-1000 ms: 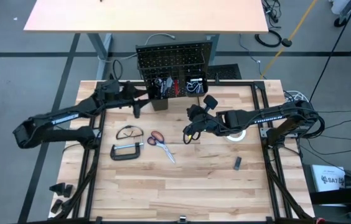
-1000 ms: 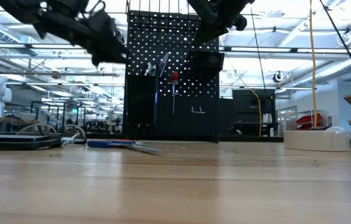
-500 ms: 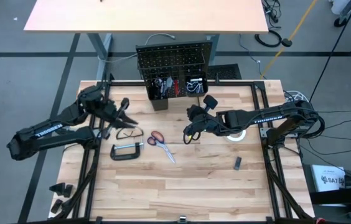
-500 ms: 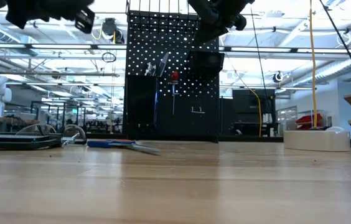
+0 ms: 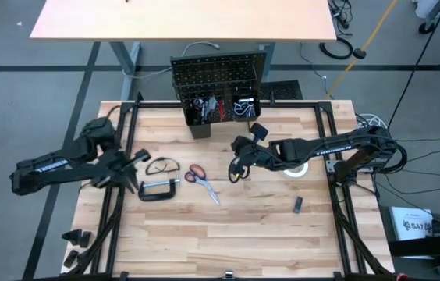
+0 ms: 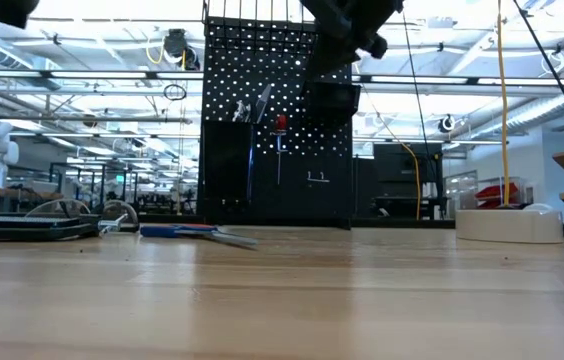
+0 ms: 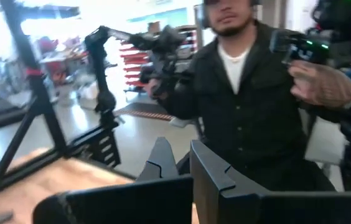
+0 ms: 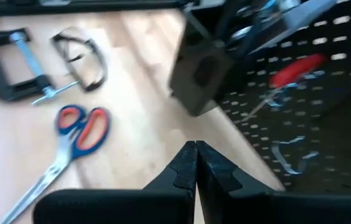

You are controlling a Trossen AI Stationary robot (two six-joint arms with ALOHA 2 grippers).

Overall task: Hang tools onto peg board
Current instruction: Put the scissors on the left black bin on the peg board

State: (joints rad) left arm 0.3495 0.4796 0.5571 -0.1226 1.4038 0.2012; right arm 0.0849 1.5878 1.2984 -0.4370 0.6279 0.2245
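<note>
The peg board (image 5: 218,78) stands upright at the table's far edge with a red screwdriver (image 6: 280,123) and other small tools hanging on it. On the table lie the safety glasses (image 5: 161,165), the black C-clamp (image 5: 157,190), the red-handled scissors (image 5: 200,178) and the white tape roll (image 5: 296,169). My left gripper (image 5: 138,156) is shut and holds nothing. It hovers level over the table's left side, just left of the glasses. My right gripper (image 8: 194,163) is shut and holds nothing. It hangs above mid-table (image 5: 235,173), right of the scissors and in front of the board.
A small dark piece (image 5: 298,204) lies near the table's right side. A black frame (image 5: 115,203) runs along the table's edges. A person (image 7: 250,93) stands beyond the table's near side, holding up a device. The near half of the tabletop (image 5: 228,242) is bare wood.
My left gripper has drawn back from the peg board toward the table's left and near side, swinging round and rolling, and its fingers have come together with nothing between them. My right gripper has stayed in place, its wrist turning slightly. The tools have not moved.
</note>
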